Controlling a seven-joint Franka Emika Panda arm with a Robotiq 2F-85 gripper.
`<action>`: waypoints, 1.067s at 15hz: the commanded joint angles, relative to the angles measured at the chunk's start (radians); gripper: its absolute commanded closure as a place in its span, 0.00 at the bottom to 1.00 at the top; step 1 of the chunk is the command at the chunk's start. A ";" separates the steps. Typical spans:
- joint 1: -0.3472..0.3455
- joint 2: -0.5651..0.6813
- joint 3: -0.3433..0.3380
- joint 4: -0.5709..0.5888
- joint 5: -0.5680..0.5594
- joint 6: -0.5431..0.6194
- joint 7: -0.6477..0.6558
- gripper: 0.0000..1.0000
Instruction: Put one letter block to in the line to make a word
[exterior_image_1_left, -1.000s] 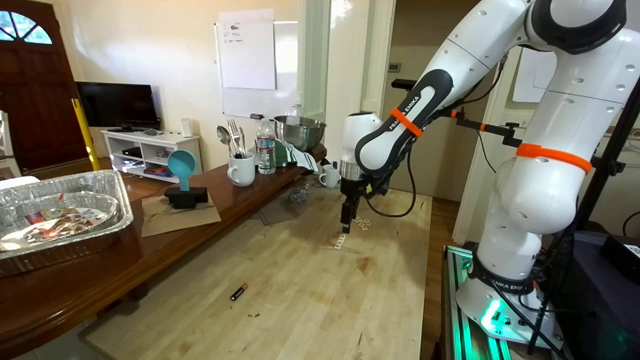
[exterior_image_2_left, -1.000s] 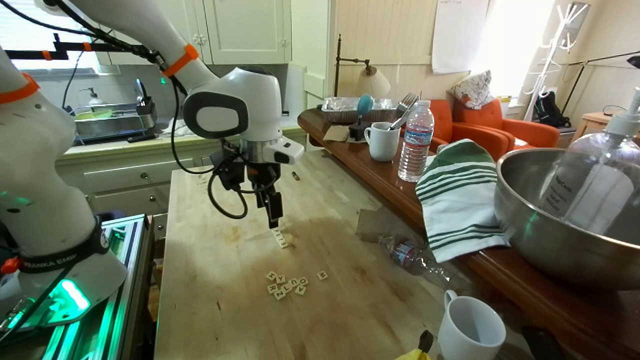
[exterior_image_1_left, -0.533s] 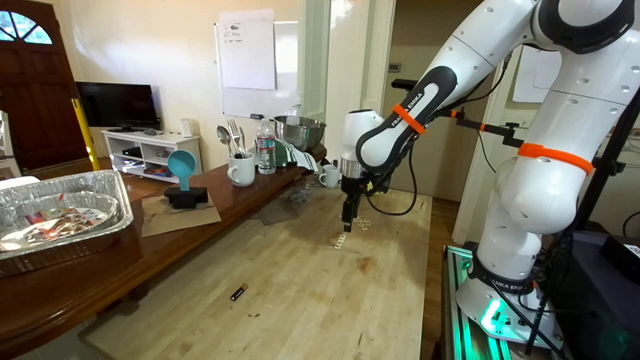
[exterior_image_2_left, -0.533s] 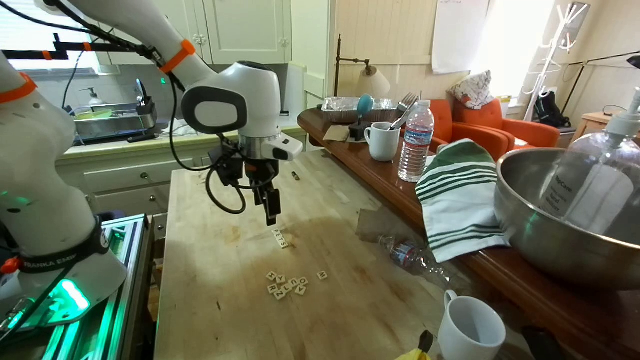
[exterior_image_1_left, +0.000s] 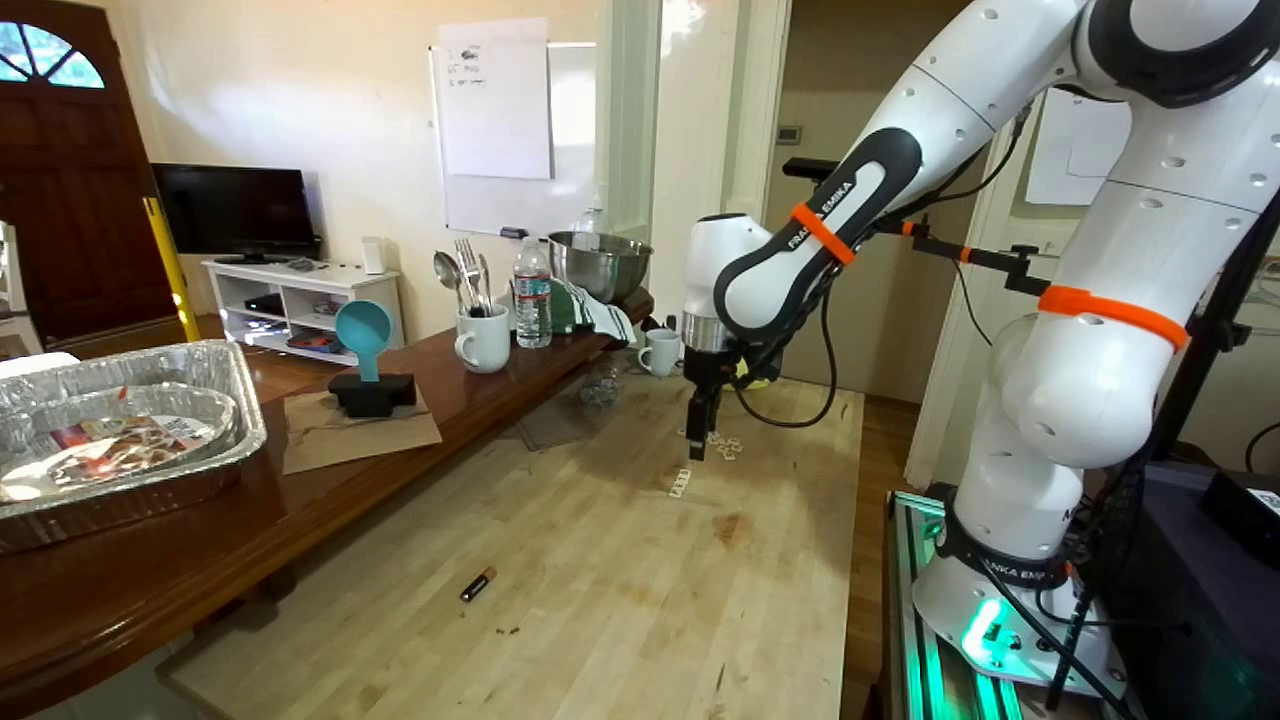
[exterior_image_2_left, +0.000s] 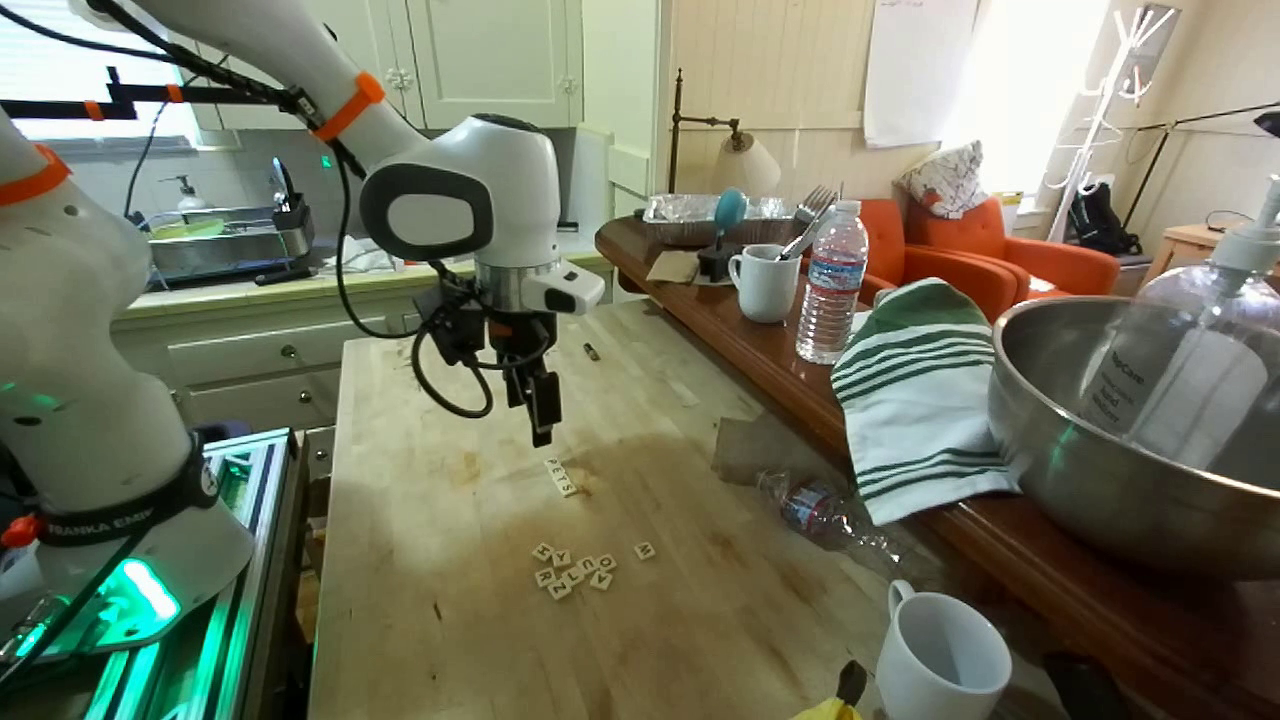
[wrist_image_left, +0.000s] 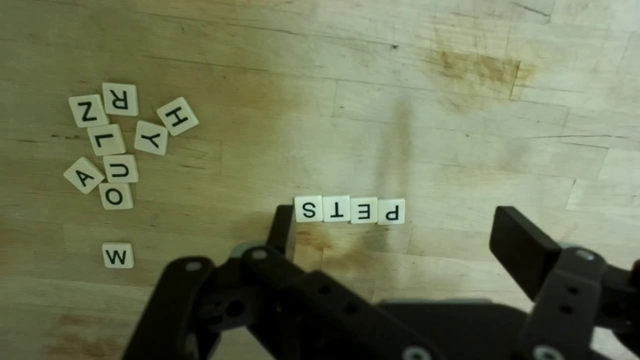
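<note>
Row of four letter blocks (wrist_image_left: 344, 212), spelling PETS, lies flat beneath my claw (wrist_image_left: 397, 225). In the wrist view it shows between the nine o'clock finger (wrist_image_left: 283, 227) and the three o'clock finger (wrist_image_left: 522, 250), and its long axis runs nine to three, the same line those fingers would close along. The S block (wrist_image_left: 308, 209) sits at the nine o'clock end, right by that finger's edge; the P block (wrist_image_left: 391, 212) has a broad gap to the finger at three. In both exterior views I see the claw hanging above the tabletop (exterior_image_2_left: 450, 620), apart from the row, so I read the closeness at S as overlap, not touch. The claw is spread wide and has hold of nothing. The loose blocks (wrist_image_left: 120, 145) lie well apart from it, between nine and ten o'clock, with a lone block (wrist_image_left: 118, 255), M or W, near nine. Since the line makes a word, I judge the placing done and a plain lift the next move. Dropping here could land the nine o'clock finger on the S, and closing could buckle the row.
</note>
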 joint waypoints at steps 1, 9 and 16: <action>0.006 -0.026 -0.007 -0.004 -0.010 -0.034 0.003 0.00; 0.002 -0.026 -0.007 0.005 -0.015 -0.048 0.016 0.00; 0.006 -0.010 -0.010 0.005 -0.003 -0.013 0.013 0.00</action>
